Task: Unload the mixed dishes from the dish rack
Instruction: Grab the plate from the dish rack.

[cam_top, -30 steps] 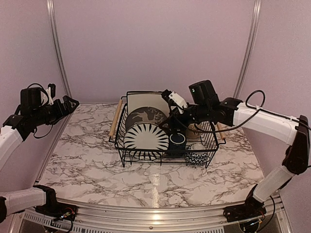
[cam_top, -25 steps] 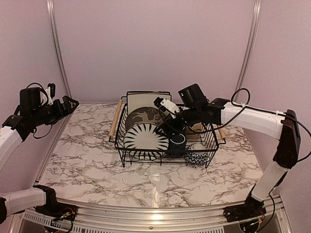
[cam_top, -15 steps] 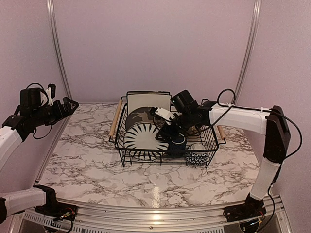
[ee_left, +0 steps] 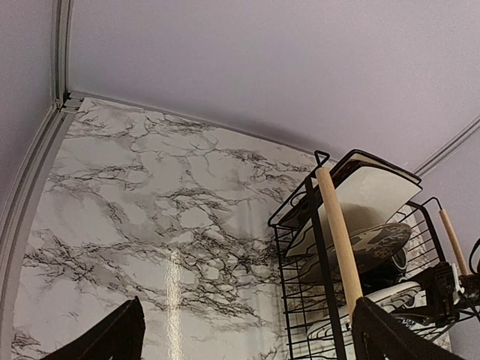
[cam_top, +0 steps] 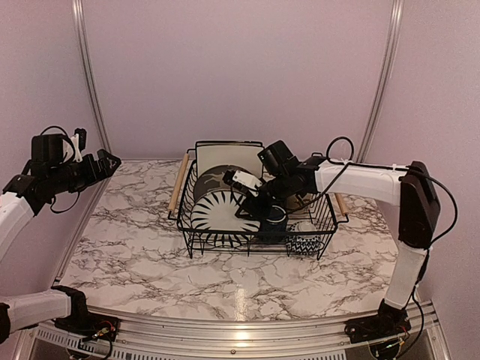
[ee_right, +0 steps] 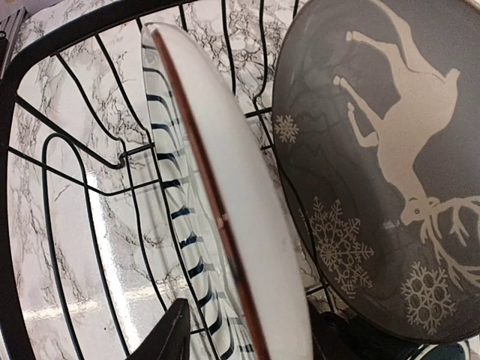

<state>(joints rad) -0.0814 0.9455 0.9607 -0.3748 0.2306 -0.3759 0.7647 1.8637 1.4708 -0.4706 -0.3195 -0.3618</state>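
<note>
Dishes stand in one black wire dish rack [cam_top: 182, 214] with two pale wooden handles [cam_top: 178, 186], mid-way along the marble table [cam_top: 135, 255]: one striped plate [cam_top: 221, 210], black on white, upright at front left; one grey plate [ee_right: 375, 150] with a cream deer and snowflakes just behind it; cream square plate [cam_top: 225, 154] at the back, one or two I cannot tell; one dark blue mug [cam_top: 274, 221]; one chevron bowl [cam_top: 306, 244] at front right. Right gripper [cam_top: 249, 208] is half-spread astride the striped plate's rim, whether it pinches is unclear; left gripper [ee_left: 251, 330] is spread wide, empty, above the table's left edge.
</note>
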